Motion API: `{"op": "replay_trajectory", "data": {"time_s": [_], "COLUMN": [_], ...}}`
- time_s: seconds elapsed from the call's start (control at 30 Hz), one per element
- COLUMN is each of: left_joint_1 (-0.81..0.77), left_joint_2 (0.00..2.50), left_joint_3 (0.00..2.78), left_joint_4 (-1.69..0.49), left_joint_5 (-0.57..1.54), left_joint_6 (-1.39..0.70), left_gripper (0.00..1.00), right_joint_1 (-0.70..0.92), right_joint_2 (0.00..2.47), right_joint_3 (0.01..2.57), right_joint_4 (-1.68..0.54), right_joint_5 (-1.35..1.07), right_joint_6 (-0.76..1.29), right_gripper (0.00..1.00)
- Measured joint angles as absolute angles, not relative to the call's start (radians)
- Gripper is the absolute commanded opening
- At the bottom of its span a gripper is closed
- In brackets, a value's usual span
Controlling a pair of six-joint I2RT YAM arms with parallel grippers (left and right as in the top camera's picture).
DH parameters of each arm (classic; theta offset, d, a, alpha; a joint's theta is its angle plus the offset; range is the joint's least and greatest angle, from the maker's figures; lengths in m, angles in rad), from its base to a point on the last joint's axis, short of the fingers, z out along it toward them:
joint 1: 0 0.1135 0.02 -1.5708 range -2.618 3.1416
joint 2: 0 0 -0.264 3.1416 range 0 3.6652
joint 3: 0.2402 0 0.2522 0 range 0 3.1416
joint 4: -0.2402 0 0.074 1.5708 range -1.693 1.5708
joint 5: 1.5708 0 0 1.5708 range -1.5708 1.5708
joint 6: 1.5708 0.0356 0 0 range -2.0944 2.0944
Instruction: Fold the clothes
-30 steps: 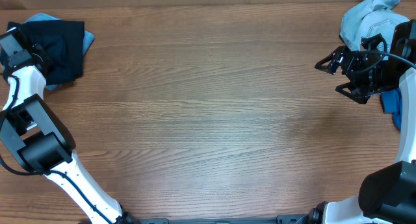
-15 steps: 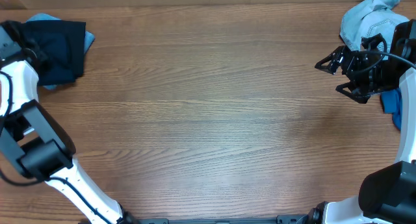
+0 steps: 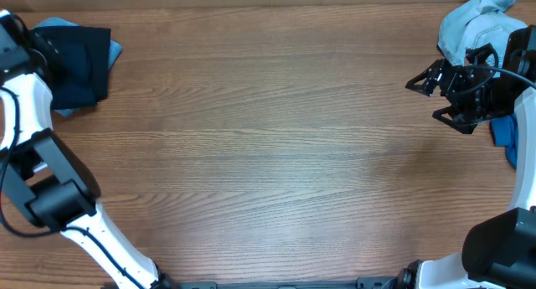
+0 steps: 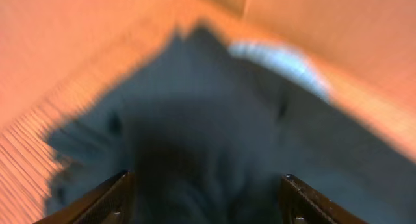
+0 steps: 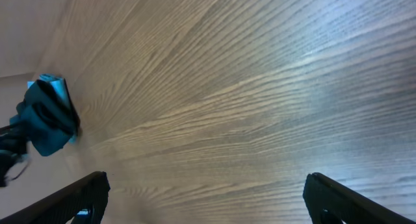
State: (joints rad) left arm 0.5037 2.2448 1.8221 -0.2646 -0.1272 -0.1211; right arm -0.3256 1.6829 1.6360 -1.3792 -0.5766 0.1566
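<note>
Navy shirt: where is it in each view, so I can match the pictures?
Overhead: navy shirt in the top-left corner.
Left wrist: fills the middle, blurred.
Right wrist: small dark bundle at the far left, probably it.
Shared landmark: the blue piece peeking from under it.

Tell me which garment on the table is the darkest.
The navy near-black fabric garment in the top-left corner; the crumpled fabric at right is pale blue.

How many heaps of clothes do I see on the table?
2. A dark navy heap at the far left corner; a pale blue heap at the far right corner. Pieces underneath may be hidden.
</note>
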Motion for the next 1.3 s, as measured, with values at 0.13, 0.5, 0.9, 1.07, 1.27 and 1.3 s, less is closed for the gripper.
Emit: {"op": "replay_trajectory", "data": {"time_s": [0.13, 0.5, 0.9, 1.07, 1.27, 1.3], "left_joint_1": [0.504, 0.504, 0.467, 0.418, 0.361, 0.347], "left_joint_2": [2.332, 2.334, 2.018, 1.751, 1.569, 1.559], "left_joint_3": [1.825, 1.881, 2.146, 2.226, 2.240, 2.240], "left_joint_4": [-0.263, -0.356, -0.854, -1.111, -1.398, -1.446], "left_joint_5": [-0.136, -0.123, 0.053, 0.175, 0.237, 0.242], "left_joint_6": [-0.125, -0.125, -0.130, -0.128, -0.119, -0.110], "left_gripper": [0.79, 0.78, 1.00, 1.00, 0.80, 0.80], "right_joint_1": [-0.326, -0.326, -0.307, -0.302, -0.301, -0.301], "right_joint_2": [1.683, 1.683, 1.670, 1.572, 1.440, 1.425], "right_joint_3": [1.636, 1.636, 1.636, 1.635, 1.636, 1.636], "right_joint_4": [-1.397, -1.398, -1.154, -1.064, -1.055, -1.050], "right_joint_5": [-0.576, -0.576, -0.573, -0.572, -0.573, -0.574], "right_joint_6": [0.145, 0.112, 0.075, 0.051, -0.001, -0.005], "right_gripper": [1.00, 1.00, 1.00, 1.00, 1.00, 1.00]}}
